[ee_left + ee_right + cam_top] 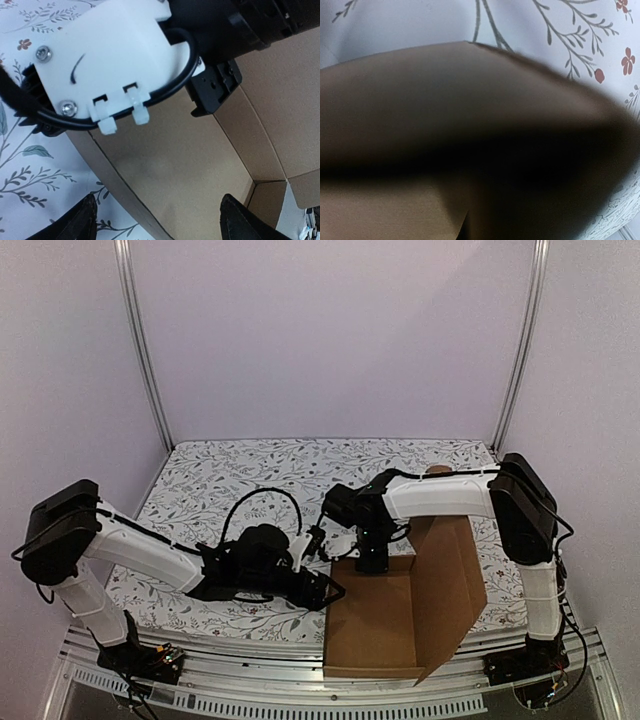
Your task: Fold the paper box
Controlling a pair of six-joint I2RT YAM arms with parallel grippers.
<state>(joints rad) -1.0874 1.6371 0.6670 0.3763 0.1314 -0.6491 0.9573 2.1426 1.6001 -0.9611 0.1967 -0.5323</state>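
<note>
The paper box (pixel 375 625) is plain brown cardboard, a shallow open tray at the table's near right, with one large flap (pixel 455 570) raised at its right side. My left gripper (pixel 328 592) is at the box's left wall. In the left wrist view it (pixel 160 220) is wide open and straddles that wall's edge (pixel 115 190). My right gripper (pixel 372 562) points down at the box's far wall. Its black finger (pixel 215 90) shows against the cardboard. In the right wrist view blurred cardboard (pixel 420 90) fills much of the frame and hides the fingers.
A floral tablecloth (pixel 250 465) covers the table. A metal rail (pixel 250 660) runs along the near edge, just in front of the box. Upright frame posts (pixel 140 340) (pixel 520 340) stand at the far corners, with plain walls behind.
</note>
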